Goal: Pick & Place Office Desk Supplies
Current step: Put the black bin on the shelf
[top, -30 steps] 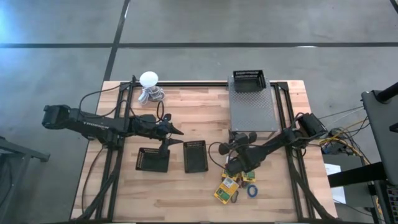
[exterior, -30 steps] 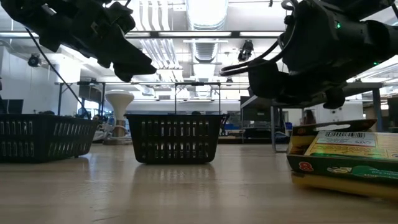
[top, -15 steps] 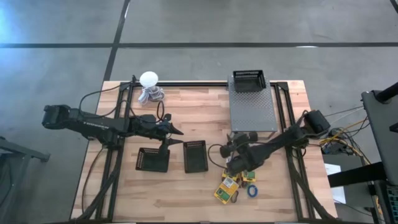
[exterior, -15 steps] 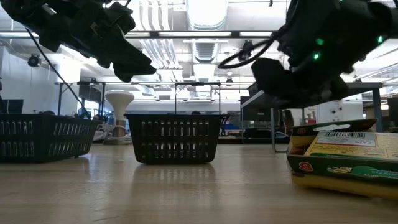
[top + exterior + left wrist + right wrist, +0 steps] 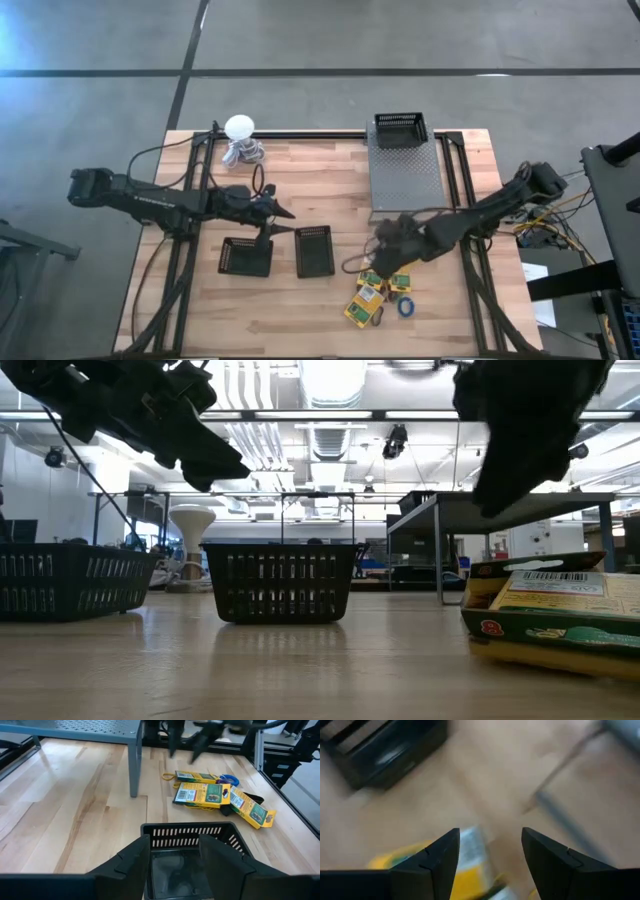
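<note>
Directly below right gripper (image 5: 490, 852) spread fingers (image 5: 437, 857): yellow box (image 5: 465, 870), untouched.

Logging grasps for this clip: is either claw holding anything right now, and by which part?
Nothing is held. The right claw is open above the yellow-and-green boxes; the left claw is open over a black basket.

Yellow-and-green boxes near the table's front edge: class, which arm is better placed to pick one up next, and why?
The right. Its open gripper hangs directly beside the yellow-and-green boxes, while the left gripper waits, open, above the two black baskets, well away from them.
</note>
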